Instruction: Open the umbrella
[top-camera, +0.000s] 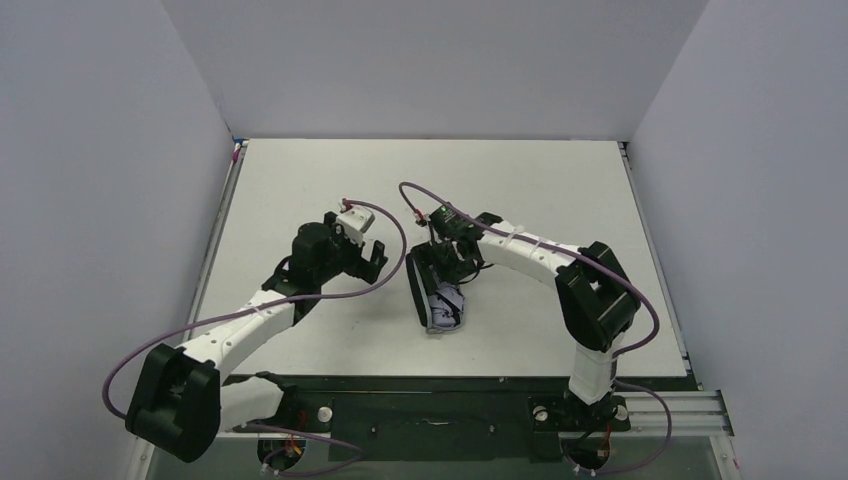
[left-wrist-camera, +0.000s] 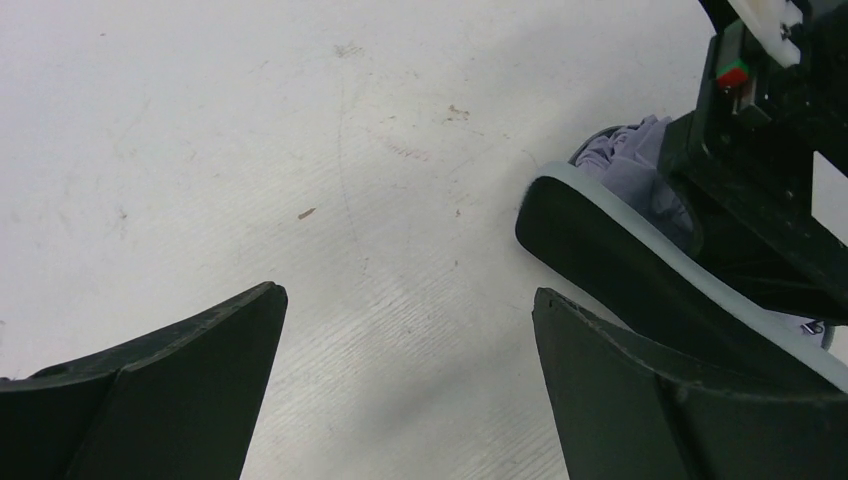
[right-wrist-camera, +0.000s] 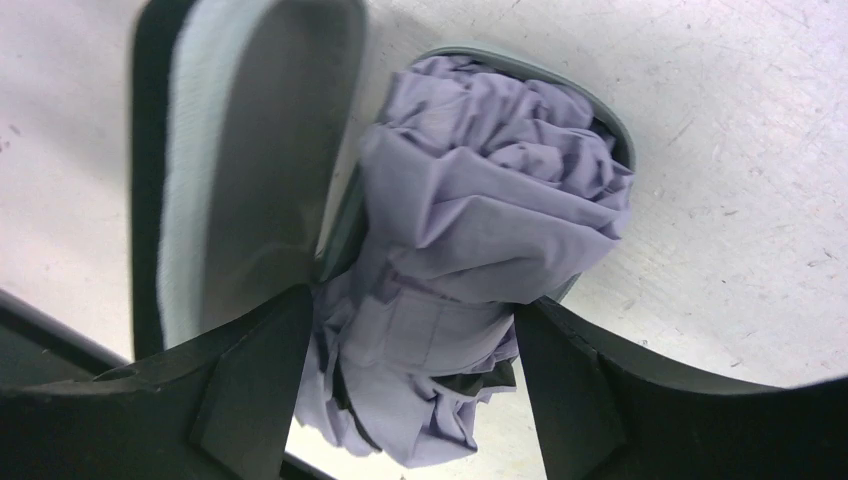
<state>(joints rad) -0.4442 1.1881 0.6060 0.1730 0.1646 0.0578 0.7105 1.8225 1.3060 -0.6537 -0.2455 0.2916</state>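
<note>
— Lying mid-desk (top-camera: 550, 180), the umbrella (top-camera: 447, 303) is a crumpled lavender bundle, unopened; how does the right tool (right-wrist-camera: 410, 305) stand?
— Fingers apart, straddling the fabric; the left tool (left-wrist-camera: 405, 292) gapes wide over bare desk, just beside the umbrella.

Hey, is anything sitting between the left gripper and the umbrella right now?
Yes. A dark, pale-rimmed flap stands on the left gripper side of the lavender umbrella fabric, and the right gripper straddles that fabric from above. Otherwise the table between them shows nothing.
</note>
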